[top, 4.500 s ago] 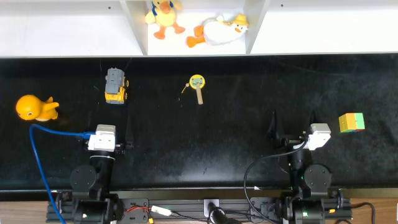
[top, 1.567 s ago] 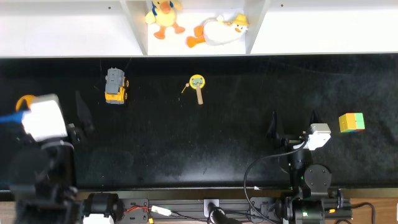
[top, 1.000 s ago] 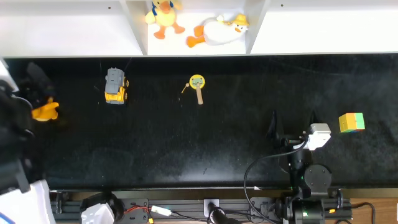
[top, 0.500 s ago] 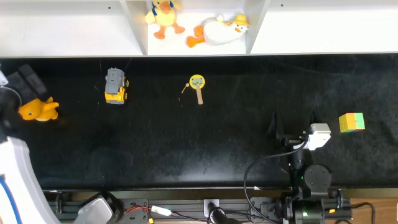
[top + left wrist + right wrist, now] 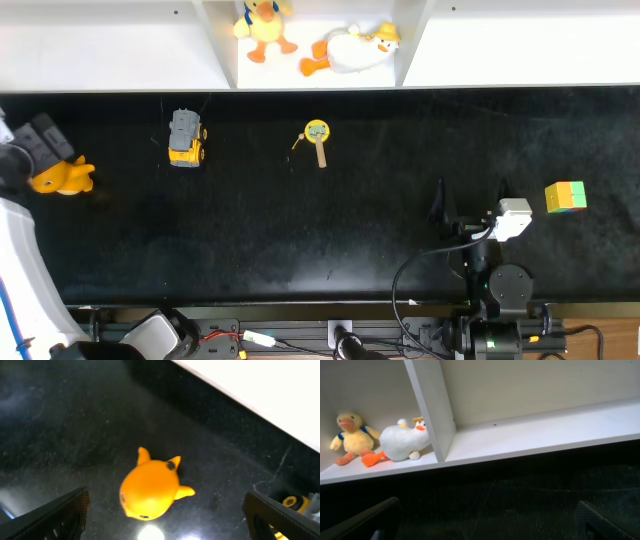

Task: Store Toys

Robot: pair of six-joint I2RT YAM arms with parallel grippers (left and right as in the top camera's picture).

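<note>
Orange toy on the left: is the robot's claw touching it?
Apart. The left wrist view shows bare table between the orange toy and each finger of the open left gripper.

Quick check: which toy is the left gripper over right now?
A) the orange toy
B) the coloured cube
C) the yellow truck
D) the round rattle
A: the left wrist view shows the orange toy on the black table between the spread fingers of the left gripper.
</note>
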